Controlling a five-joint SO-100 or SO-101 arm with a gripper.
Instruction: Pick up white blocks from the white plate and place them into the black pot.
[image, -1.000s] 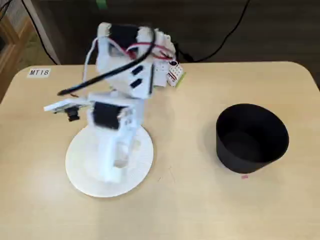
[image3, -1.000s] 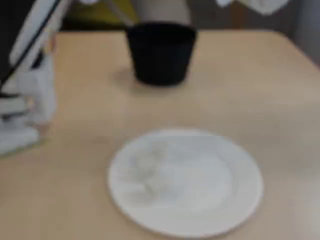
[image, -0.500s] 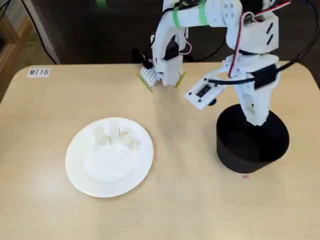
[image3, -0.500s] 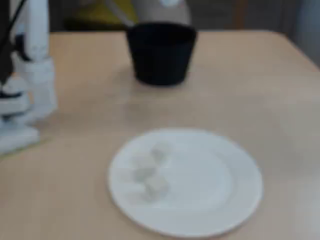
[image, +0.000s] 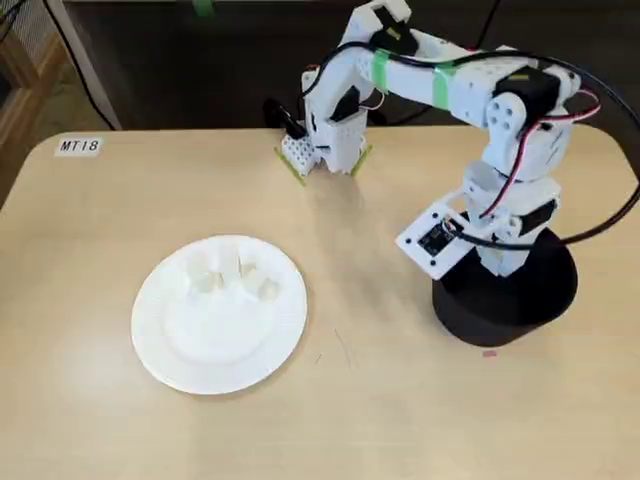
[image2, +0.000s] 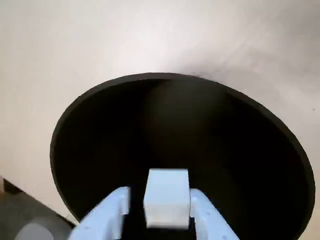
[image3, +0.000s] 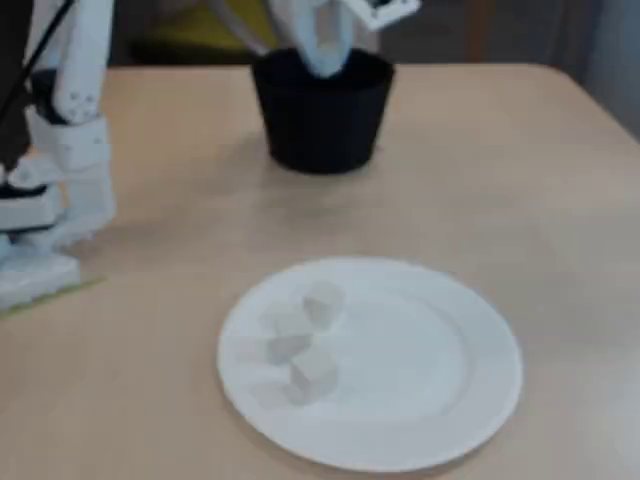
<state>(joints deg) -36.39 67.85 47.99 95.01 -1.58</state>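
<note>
My gripper (image2: 160, 196) is opening to let go of one white block (image2: 166, 197) over the mouth of the black pot (image2: 100, 150). In a fixed view the gripper (image3: 325, 48) hangs at the pot's rim (image3: 320, 115) at the back of the table. In the other fixed view the arm (image: 500, 110) bends down over the pot (image: 520, 300) and hides the fingers. The white plate (image: 215, 350) lies left of the pot with several white blocks (image: 240, 270) near its far side. The plate (image3: 430, 360) and its blocks (image3: 300, 340) also show up close.
The arm's base (image: 325, 150) is clamped at the table's far edge and also stands at the left in a fixed view (image3: 55, 200). Cables (image: 610, 200) loop beside the pot. A label "MT18" (image: 78, 146) sits at the table's far left corner.
</note>
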